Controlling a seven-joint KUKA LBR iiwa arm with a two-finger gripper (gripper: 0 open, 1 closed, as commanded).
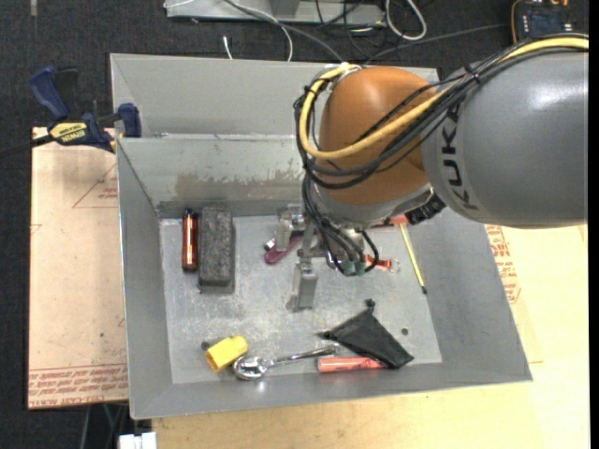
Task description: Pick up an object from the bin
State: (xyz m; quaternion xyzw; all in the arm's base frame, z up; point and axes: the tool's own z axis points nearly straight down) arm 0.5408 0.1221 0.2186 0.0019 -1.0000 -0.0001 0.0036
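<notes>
The jaws hang under the arm's orange wrist cover, low over the middle of the grey bin; whether they are open or closed cannot be told, and nothing is seen gripped. Nearest is a small purple piece, just beside them on the view's left. Farther that way lie a grey block and, touching its far side, a red-brown cylinder, both lengthwise. Toward the near wall, well apart from the jaws, a metal spoon lies with a yellow block at its bowl end. A crumpled black cloth sits below and right of the jaws, over an orange-red pen. To their right a thin yellow stick runs out from under the wrist, whose cover and cables hide the floor behind. Each thing counts one.
</notes>
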